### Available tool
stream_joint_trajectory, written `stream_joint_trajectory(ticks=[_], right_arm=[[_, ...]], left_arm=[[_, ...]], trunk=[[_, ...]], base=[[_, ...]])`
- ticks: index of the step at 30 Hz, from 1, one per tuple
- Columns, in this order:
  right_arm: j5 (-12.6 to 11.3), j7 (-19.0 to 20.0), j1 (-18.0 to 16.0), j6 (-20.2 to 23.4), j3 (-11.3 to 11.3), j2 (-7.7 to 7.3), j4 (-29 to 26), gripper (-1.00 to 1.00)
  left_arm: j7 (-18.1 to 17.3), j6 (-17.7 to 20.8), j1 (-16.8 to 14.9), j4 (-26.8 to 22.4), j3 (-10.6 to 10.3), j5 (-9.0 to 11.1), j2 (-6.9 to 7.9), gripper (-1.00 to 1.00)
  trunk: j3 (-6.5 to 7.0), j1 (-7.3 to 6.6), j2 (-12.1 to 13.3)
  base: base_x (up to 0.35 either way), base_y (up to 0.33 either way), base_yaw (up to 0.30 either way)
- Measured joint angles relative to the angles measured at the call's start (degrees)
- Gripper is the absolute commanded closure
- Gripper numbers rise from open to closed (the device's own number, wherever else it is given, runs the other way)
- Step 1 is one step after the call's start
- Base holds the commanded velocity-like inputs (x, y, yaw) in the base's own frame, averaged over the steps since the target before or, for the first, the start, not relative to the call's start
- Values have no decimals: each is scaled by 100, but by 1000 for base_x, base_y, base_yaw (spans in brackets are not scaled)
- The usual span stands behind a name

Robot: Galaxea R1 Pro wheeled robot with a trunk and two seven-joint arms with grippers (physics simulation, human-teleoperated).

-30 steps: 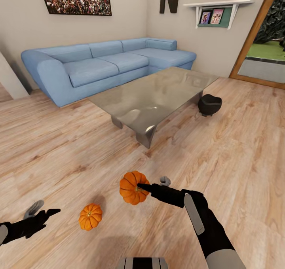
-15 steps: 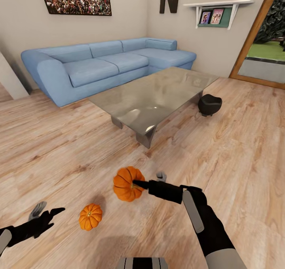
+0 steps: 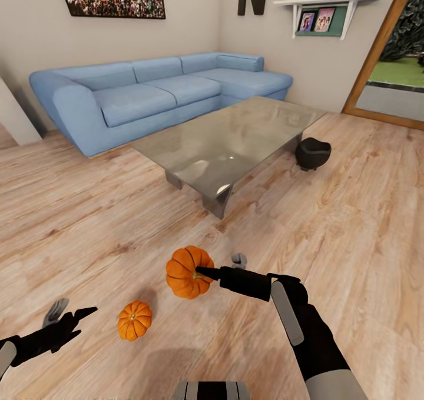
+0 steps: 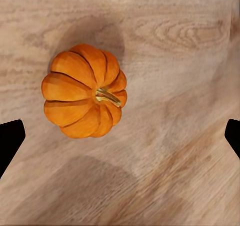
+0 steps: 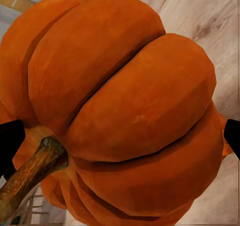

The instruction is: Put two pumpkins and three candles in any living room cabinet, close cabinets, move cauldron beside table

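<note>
The right gripper (image 3: 219, 269) has one of the two pumpkins (image 3: 186, 272) clamped between its fingers, the dark near finger lying across the fruit's stem side and the far finger hidden behind it. The pumpkin hangs clear of the plank floor (image 3: 330, 235), on the robot's side of the table (image 3: 235, 141), turned so its stem points back toward the wrist; the right wrist view shows the ribbed orange body (image 5: 125, 106) close up with the brown stem (image 5: 30, 173) running toward the camera. Held sideways like that, it looks gripped for carrying rather than for setting down, and the cabinet it is meant for is nowhere among these views, so I judge the robot must turn or drive before it can stow it.

The left gripper (image 3: 70, 317) hovers low over the floor, further from the table than the held pumpkin, its jaws spread wide and empty. The left wrist camera looks straight down on the second pumpkin (image 4: 84, 97), which sits upright on the boards, stem up, a little off the centre line between the fingertips. That pose suggests a pick being lined up, so both pumpkins could travel in one trip.

The cauldron (image 3: 312, 153) stands on the floor just beside the table's far corner, near the doorway, so that part of the task looks already satisfied
</note>
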Motion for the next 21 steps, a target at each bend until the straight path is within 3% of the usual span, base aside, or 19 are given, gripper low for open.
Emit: stream_joint_trajectory(ticks=[6,21], right_arm=[[-4,-25,0,4,-26,131,-9,100],[-1,-24,0,30,-18,156,-26,100]], left_arm=[[-33,24,0,2,1,4,2,-100],[-88,10,0,203,15,12,-30,-100]], trunk=[[-133,15,-8],[-465,54,-28]], base=[[0,0,0],[0,0,0]])
